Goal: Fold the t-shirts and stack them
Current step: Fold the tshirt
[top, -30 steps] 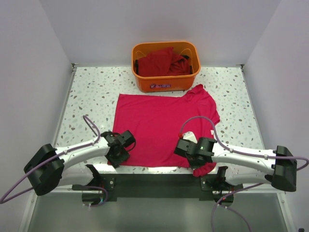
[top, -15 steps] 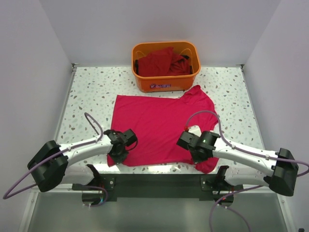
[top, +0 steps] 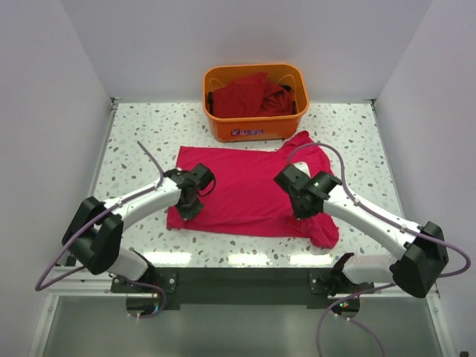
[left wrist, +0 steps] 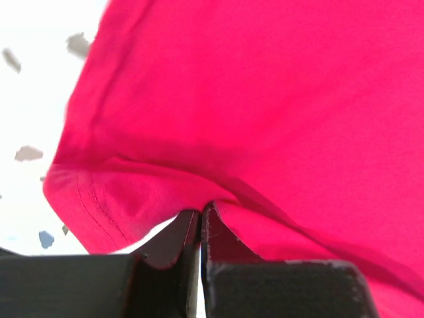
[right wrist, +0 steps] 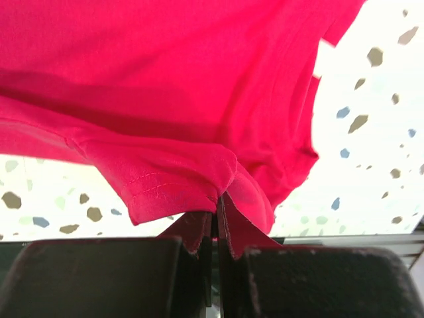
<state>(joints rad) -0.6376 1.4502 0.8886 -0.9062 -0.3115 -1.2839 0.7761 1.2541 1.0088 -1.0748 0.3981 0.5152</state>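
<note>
step: folding crimson t-shirt [top: 242, 193] | left gripper [left wrist: 201, 222] and right gripper [right wrist: 217, 209] each clamping its near edge | advice: carrying both ends level, pulling cloth taut

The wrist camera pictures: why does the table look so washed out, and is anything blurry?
Left wrist: the table is overexposed almost to white, its speckles blurred; the t-shirt is slightly soft. Right wrist: table also glaring, but speckles and shirt stitching are sharper. Top external: even light, soft shadows.
</note>
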